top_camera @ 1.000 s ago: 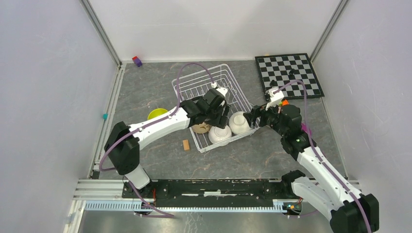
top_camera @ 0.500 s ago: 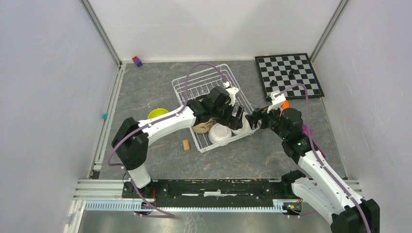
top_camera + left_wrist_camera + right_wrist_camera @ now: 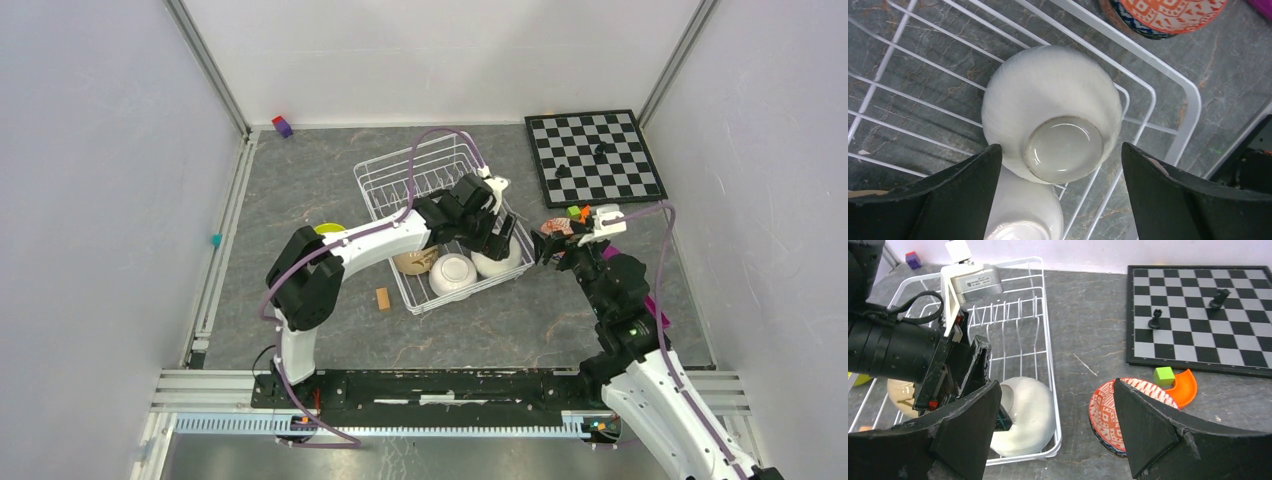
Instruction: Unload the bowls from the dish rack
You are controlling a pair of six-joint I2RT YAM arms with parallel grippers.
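Left wrist view — the left end effector (image 3: 1060,150), jaws apart, straddles an upturned white bowl (image 3: 1048,95) in the dish rack (image 3: 1189,100), near-right corner; next, apparently, lower and close — the right end effector (image 3: 1057,385) hangs open, empty.

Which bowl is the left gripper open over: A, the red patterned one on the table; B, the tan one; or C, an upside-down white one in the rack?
C: the left wrist view shows the left gripper open astride an upside-down white bowl in the dish rack corner.
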